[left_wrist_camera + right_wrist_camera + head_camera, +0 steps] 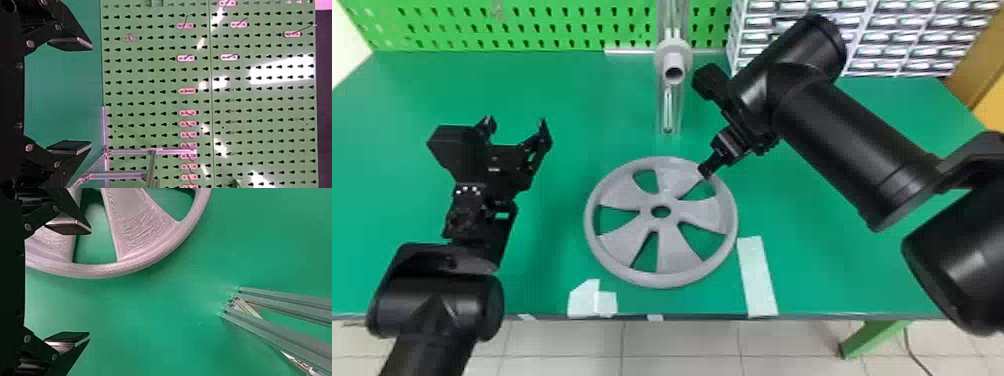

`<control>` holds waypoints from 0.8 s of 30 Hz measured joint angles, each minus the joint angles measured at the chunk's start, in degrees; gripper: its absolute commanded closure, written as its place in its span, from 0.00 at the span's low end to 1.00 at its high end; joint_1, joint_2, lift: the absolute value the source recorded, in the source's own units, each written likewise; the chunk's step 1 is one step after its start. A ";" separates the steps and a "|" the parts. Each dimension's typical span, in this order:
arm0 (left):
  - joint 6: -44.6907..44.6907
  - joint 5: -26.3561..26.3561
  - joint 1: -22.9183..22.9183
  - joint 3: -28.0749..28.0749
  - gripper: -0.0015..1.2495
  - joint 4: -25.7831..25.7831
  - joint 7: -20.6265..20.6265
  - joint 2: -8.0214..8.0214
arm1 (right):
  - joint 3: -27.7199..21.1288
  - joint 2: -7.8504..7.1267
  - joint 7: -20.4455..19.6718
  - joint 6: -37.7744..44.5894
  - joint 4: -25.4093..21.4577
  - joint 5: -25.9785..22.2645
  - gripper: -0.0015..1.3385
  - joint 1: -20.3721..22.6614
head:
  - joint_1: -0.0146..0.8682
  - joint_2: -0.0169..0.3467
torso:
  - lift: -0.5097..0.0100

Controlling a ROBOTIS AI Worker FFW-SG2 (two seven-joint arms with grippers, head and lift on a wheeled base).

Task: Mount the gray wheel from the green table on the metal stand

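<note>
The gray wheel (674, 250) lies flat on the green table (542, 270), below the metal stand (674, 62) with its short gray hub facing forward. In the head view my right gripper (706, 171) is over the wheel's upper-right rim. The right wrist view has this gripper (90, 282) open, one finger overlapping the wheel (137, 239) and the other over bare table; contact is unclear. My left gripper (517, 122) hangs open and empty left of the wheel. In its wrist view, this gripper (90, 96) faces the pegboard.
A green pegboard (532, 25) rises behind the table, with a rack of small drawers (897, 40) at the back right. Pale tape pieces (757, 277) are on the table near its front edge. The stand's metal rails (289, 309) appear in the right wrist view.
</note>
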 measured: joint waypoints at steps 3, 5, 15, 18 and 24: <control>-0.01 0.00 -0.03 -0.05 0.30 0.00 0.00 0.00 | -0.02 0.07 0.00 -0.40 0.60 0.10 0.25 0.01 | 1.00 0.19 | 0.79; -0.01 0.00 -0.04 -0.06 0.30 0.00 0.00 0.00 | -0.03 0.11 0.00 -0.75 1.15 0.13 0.25 0.03 | 1.00 0.19 | 0.79; 0.01 0.00 -0.10 0.00 0.30 0.00 0.00 0.03 | -0.38 0.30 -0.07 -2.00 3.30 0.65 0.25 0.10 | 1.00 0.19 | 0.79; 0.01 0.00 -0.09 0.01 0.30 0.00 0.00 0.06 | -0.66 0.29 -0.08 -2.28 3.79 0.88 0.25 0.16 | 1.00 0.19 | 0.79; 0.01 0.00 -0.02 0.09 0.30 0.00 0.00 0.08 | -0.97 0.22 -0.08 -2.50 4.25 1.06 0.25 0.26 | 1.00 0.19 | 0.79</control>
